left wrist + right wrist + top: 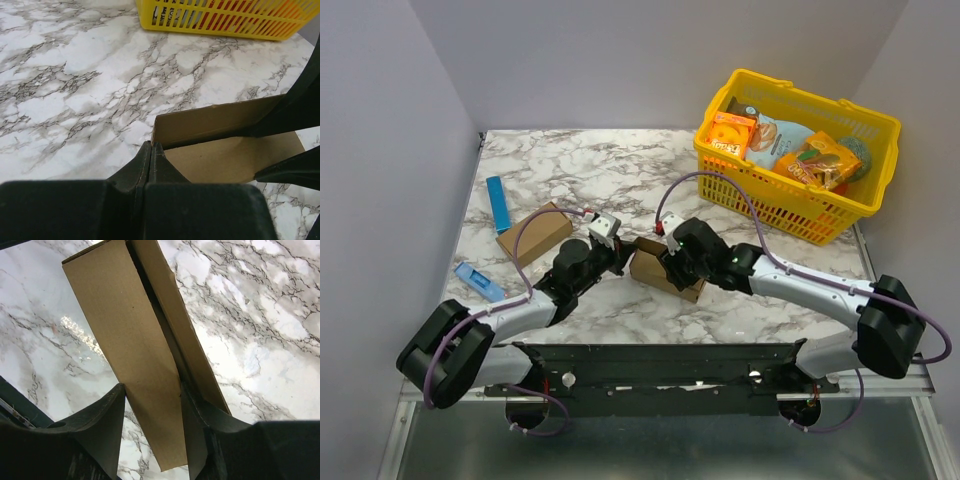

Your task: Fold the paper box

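The paper box (657, 270) is plain brown cardboard, partly folded, at the table's middle between my two grippers. My left gripper (621, 256) is at its left end. In the left wrist view its jaws are pressed together (151, 146) at the corner of an upright box wall (215, 122), apparently pinching the wall's edge. My right gripper (667, 257) holds the box from the right. In the right wrist view (152, 397) its fingers (107, 412) sit on either side of a long panel (125, 340), one inside the fold.
Another small brown carton (533, 233) lies left of the box, with two blue items (498, 203) (478, 281) further left. A yellow basket (790, 200) of snacks, including orange boxes (731, 135), stands at the back right; its wall shows in the left wrist view (225, 20).
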You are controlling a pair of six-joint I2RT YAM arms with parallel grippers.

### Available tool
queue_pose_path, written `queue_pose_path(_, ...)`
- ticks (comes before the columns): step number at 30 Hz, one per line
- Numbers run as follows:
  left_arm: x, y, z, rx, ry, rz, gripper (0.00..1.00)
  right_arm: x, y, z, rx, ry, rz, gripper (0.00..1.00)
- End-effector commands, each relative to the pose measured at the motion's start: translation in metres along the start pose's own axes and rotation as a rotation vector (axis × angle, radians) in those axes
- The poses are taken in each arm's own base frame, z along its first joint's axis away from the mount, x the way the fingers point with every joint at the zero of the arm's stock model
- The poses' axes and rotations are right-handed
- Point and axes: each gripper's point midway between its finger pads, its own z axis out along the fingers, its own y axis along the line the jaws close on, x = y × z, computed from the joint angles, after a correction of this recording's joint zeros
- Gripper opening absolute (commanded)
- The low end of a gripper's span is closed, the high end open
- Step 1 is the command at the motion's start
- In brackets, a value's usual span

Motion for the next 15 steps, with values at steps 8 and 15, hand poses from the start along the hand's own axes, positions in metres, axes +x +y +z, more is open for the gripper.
queue_pose_path(8, 0.057, 0.011, -0.012, -0.041, 0.159, -0.025, 0.00, 0.028, -0.029, 0.010, 0.082, 0.111, 0.060, 0.53)
queue_pose_path(15, 0.068, 0.013, -0.016, -0.046, 0.184, -0.026, 0.00, 0.031, -0.034, 0.013, 0.083, 0.126, 0.076, 0.52)
